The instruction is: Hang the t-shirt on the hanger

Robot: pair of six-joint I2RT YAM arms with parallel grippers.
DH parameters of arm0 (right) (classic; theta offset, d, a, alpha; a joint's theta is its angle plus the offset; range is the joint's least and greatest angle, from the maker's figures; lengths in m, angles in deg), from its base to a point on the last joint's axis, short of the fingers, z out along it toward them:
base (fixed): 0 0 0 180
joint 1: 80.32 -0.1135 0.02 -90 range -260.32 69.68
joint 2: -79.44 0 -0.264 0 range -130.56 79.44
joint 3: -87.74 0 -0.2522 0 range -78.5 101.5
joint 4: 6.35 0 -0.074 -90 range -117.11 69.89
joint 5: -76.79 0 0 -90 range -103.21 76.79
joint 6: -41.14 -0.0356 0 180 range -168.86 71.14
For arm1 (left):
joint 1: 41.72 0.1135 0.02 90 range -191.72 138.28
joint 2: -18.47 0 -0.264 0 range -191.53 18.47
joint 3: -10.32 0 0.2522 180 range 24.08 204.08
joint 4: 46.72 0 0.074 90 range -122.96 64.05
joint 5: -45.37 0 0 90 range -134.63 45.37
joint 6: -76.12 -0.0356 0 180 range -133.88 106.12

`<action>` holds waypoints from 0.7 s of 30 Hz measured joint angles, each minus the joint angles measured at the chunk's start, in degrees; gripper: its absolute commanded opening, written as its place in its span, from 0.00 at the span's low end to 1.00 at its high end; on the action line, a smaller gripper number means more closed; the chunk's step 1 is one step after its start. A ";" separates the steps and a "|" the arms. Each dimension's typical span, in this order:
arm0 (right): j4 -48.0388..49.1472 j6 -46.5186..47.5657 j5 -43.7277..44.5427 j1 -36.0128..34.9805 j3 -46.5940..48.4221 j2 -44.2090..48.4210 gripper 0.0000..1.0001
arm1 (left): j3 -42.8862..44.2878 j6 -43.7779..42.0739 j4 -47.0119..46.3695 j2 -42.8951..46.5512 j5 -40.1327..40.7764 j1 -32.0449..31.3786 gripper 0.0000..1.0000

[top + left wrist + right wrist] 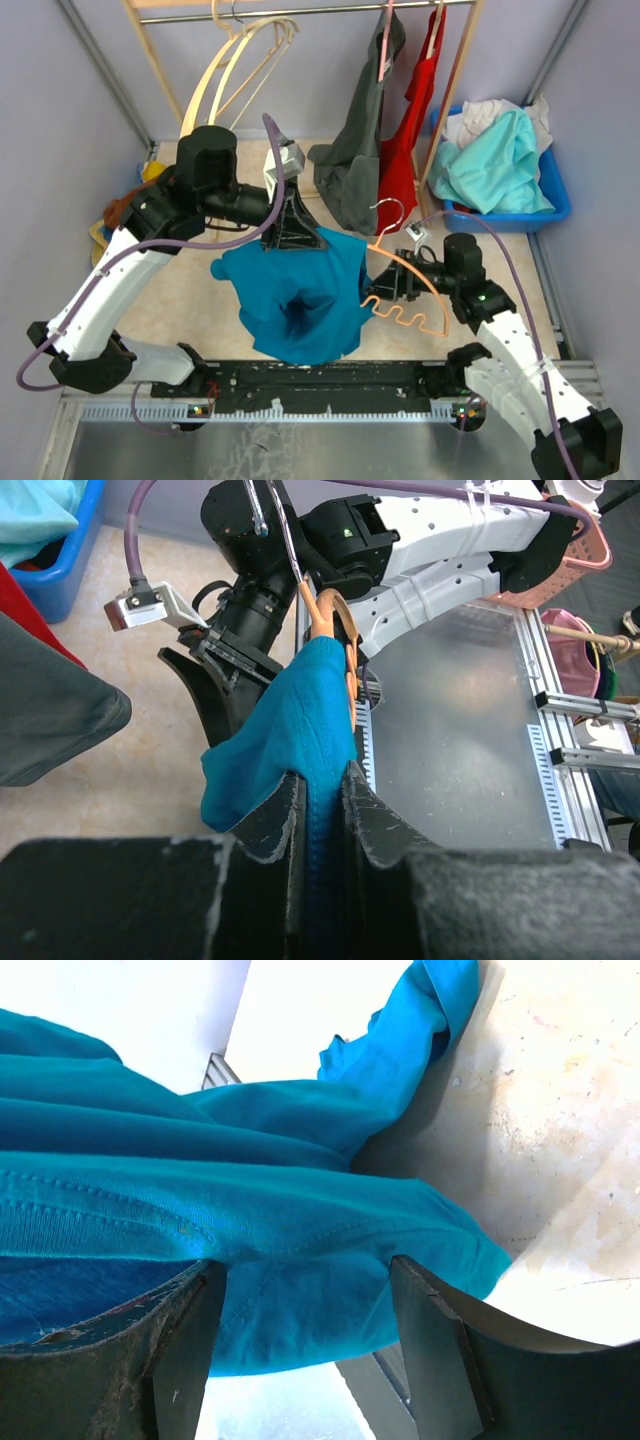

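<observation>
A wooden clothes rack (330, 11) stood along the far edge of the tabletop (188, 300). Cream hangers (215, 85) hung at its left end, with a dark grey shirt (355, 170) and a red garment (400, 160) toward its right. Near the far right corner sat a blue bin (500, 221) heaped with an aqua garment (495, 160) and some white cloth.

From where I stood, the teal t-shirt (300, 295) hung in the air above the middle of the near edge, bunched and drooping, and it was not on the rack. The left gripper (292, 232) held it up from its top edge. In that arm's own camera the two fingers were clamped together on a fold of the cloth (285, 730), which spilled away from them toward the other arm.

The orange hanger (402, 314) was just right of the shirt, silver hook pointing toward the rack and its left end touching or tucked against the shirt's right side. It sat around the right gripper (380, 288), curved shoulder on one side and wavy bar on the other. How it was carried I could not tell.

That gripper's fingers (190, 1330) stood wide apart, pinching nothing I could see. Teal cloth (200, 1210) lay loosely across the gap between them, with a hem running through it.
</observation>
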 measured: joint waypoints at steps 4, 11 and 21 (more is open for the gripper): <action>1.18 -1.03 2.86 -1.66 0.13 -0.04 0.66 | -0.11 0.00 -0.72 0.04 -0.11 0.00 0.00; 2.19 -1.77 5.01 -1.90 0.92 4.48 0.66 | -1.38 -0.02 -0.92 0.70 -0.24 0.00 0.00; 0.46 -0.42 7.56 -1.90 4.22 6.54 0.65 | -1.70 0.04 -1.95 0.76 -0.98 0.00 0.00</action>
